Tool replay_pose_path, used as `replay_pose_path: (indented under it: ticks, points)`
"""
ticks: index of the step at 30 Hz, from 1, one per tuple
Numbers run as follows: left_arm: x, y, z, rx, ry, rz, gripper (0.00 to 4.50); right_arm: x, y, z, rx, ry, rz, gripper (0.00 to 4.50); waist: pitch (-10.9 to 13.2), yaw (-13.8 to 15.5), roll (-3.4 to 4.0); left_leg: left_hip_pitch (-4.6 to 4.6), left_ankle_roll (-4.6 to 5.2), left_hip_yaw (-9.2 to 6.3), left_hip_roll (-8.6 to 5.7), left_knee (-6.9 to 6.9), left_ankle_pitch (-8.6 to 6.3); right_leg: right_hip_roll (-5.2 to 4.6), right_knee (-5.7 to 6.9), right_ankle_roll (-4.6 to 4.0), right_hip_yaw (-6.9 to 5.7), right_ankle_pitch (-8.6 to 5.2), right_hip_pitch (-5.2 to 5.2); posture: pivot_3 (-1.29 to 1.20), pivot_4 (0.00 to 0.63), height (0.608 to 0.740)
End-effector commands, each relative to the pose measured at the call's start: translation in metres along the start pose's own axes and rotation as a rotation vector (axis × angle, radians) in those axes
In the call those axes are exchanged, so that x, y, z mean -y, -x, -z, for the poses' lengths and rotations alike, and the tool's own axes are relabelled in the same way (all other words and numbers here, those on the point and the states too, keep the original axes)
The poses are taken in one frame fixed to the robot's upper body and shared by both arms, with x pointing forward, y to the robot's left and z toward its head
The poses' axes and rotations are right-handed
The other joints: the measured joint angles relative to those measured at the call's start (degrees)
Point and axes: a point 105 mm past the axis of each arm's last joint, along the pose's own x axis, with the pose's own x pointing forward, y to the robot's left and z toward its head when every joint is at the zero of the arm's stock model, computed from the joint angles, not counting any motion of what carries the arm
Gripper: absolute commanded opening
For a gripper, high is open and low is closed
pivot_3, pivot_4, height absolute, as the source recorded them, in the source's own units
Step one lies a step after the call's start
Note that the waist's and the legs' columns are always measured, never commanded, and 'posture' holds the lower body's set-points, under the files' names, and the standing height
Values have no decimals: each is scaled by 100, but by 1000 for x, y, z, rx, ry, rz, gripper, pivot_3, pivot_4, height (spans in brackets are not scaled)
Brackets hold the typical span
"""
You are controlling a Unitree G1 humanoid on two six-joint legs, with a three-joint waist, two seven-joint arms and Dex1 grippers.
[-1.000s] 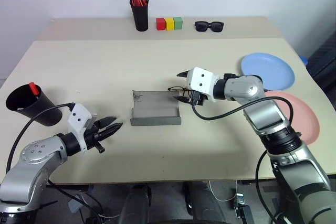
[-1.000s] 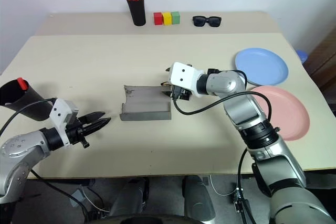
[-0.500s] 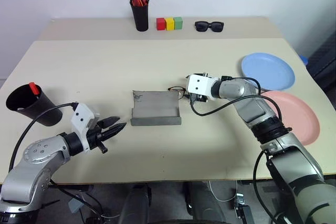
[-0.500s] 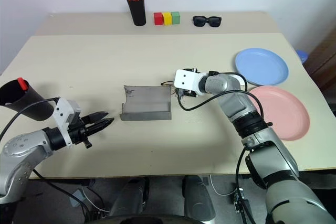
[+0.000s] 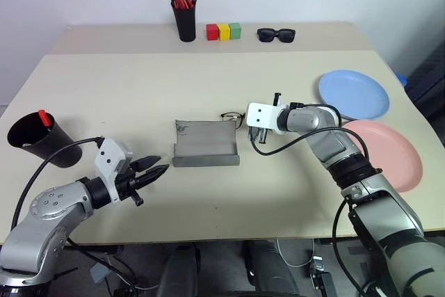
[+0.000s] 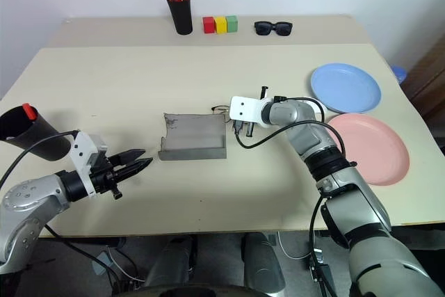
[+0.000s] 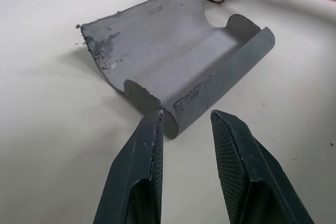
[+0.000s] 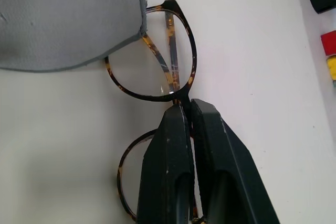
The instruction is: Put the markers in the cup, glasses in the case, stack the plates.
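The thin tortoiseshell glasses [image 8: 157,64] lie on the table at the far right corner of the open grey case [image 5: 206,144]. My right gripper [image 8: 184,106] is shut on their bridge, just right of the case [image 8: 68,19]. My left gripper [image 5: 156,170] hovers low off the case's near left corner, pointing at it, and it is open with nothing between its fingers [image 7: 147,150]. The black cup [image 5: 35,139] stands at the left edge with a red marker tip [image 5: 43,116] poking out. The blue plate [image 5: 354,94] and pink plate [image 5: 389,154] lie side by side at the right.
On the back table stand a tall black pen holder [image 5: 185,19] with orange-red pens, three coloured blocks [image 5: 224,30] and black sunglasses [image 5: 277,33]. Cables run from both wrists. Bare tabletop lies in front of the case.
My right gripper came forward and down to the table beside the case and shut on the glasses' bridge. The left arm has moved slightly toward the case.
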Motion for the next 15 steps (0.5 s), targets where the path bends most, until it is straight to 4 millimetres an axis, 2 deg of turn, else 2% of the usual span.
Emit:
replay_pose_path:
  ticks: [1,4,6,7,10,11,13,15]
  points:
    - [-14,5,-13,53,-71,-77,1423,41,22,-17,37,54,143,22,0,3,1,-1,0,0,0,0,0,0,0,0,0,0,0,0,150,740]
    - [-27,8,-15,77,-100,-145,1423,64,36,-33,76,37,222,22,1,-3,1,-1,0,0,0,0,0,0,0,0,0,0,-1,0,150,740]
    - [-30,9,-13,75,-107,-158,1423,68,43,-49,140,23,223,22,1,-7,2,0,0,0,0,-1,0,0,0,0,0,0,-2,0,150,740]
    - [-31,10,-11,71,-109,-167,1423,65,47,-69,224,-17,195,22,1,-8,2,0,0,0,0,-3,0,0,0,1,0,0,-2,0,150,740]
    - [-35,13,-7,61,-126,-189,1423,38,55,-120,427,-125,36,22,2,-27,4,-1,1,-1,2,-10,-1,1,1,3,0,1,-6,0,150,740]
    - [-36,14,-8,63,-130,-193,1423,14,51,-129,443,-138,-69,22,2,-19,3,1,2,-3,4,-13,-1,3,2,9,-1,4,-6,0,150,740]
    - [-37,14,-10,68,-135,-196,1423,-23,46,-135,431,-111,-193,22,-5,20,-3,1,5,-9,5,-14,-3,4,3,14,-5,7,-4,0,150,740]
    - [-38,14,-16,82,-143,-197,1423,-33,33,-131,371,-196,-176,22,-4,36,-2,0,7,-8,3,-9,-5,-2,-5,-1,-9,-2,5,0,150,740]
